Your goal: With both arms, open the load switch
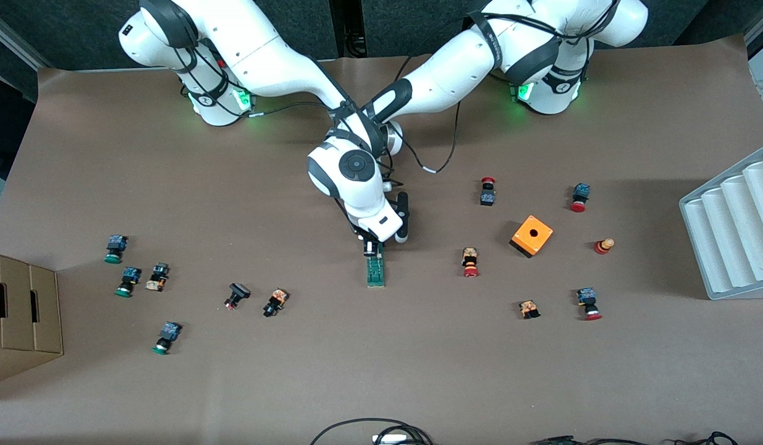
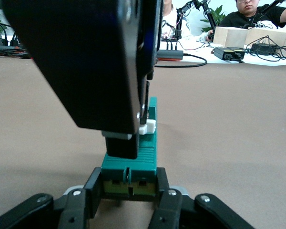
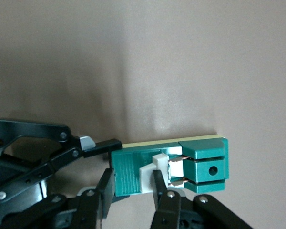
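The load switch (image 1: 375, 270) is a narrow green block lying on the brown table in the middle. In the left wrist view my left gripper (image 2: 129, 185) lies low at the table, shut on the end of the load switch (image 2: 133, 162) that faces the robots' bases. In the front view it is mostly hidden under the right arm's hand. My right gripper (image 3: 132, 183) comes down from above. One finger sits against the ribbed green end of the load switch (image 3: 131, 169), the other against the white sliding piece (image 3: 150, 171). It is closing on them.
An orange cube (image 1: 532, 235) and several red-capped buttons lie toward the left arm's end. Several green-capped buttons lie toward the right arm's end, by a cardboard box (image 1: 16, 309). A white ribbed tray (image 1: 733, 228) stands at the table's edge. Cables (image 1: 369, 429) lie at the front.
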Controlling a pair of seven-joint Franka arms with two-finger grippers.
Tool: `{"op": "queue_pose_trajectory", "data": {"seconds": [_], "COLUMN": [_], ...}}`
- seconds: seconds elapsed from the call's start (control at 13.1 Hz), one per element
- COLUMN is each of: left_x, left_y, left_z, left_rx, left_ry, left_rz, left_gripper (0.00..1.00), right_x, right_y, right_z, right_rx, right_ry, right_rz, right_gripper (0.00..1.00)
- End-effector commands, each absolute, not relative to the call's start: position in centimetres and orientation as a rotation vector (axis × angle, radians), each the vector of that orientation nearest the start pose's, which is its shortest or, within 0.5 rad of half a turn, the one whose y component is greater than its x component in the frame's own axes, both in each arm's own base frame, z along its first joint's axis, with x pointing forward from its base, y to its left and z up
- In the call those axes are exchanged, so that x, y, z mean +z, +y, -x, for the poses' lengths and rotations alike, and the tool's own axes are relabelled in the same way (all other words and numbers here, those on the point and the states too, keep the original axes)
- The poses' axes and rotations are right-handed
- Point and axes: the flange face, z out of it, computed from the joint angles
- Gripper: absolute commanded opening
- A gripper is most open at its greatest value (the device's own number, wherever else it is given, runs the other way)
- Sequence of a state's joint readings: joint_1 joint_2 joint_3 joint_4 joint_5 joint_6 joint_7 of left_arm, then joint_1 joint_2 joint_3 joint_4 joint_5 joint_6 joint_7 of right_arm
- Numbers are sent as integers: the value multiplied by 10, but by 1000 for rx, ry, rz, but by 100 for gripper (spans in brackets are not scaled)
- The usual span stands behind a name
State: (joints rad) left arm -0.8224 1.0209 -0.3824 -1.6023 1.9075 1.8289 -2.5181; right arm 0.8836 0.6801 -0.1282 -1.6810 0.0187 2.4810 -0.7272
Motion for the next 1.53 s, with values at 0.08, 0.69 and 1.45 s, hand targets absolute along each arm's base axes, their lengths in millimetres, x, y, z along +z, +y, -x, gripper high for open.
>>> {"op": "queue_pose_trajectory", "data": {"seconds": [0.08, 0.69, 1.45], "left_x": [52, 52, 52], "left_y": [-570, -570, -570], "left_z": [-330, -330, -330], "left_rx": [-1786, -1786, -1786], "left_ry": [-191, -191, -191], "left_rz": [2521, 2521, 2521], "left_gripper": [28, 28, 28], "right_x": [208, 195, 213], "right_y": [483, 483, 485], "right_z": [-493, -494, -495], "right_rx": [-217, -240, -263], "right_ry": [-2192, -2199, -2197], "right_rz": [2349, 2346, 2341], "right_gripper": [39, 38, 39]}}
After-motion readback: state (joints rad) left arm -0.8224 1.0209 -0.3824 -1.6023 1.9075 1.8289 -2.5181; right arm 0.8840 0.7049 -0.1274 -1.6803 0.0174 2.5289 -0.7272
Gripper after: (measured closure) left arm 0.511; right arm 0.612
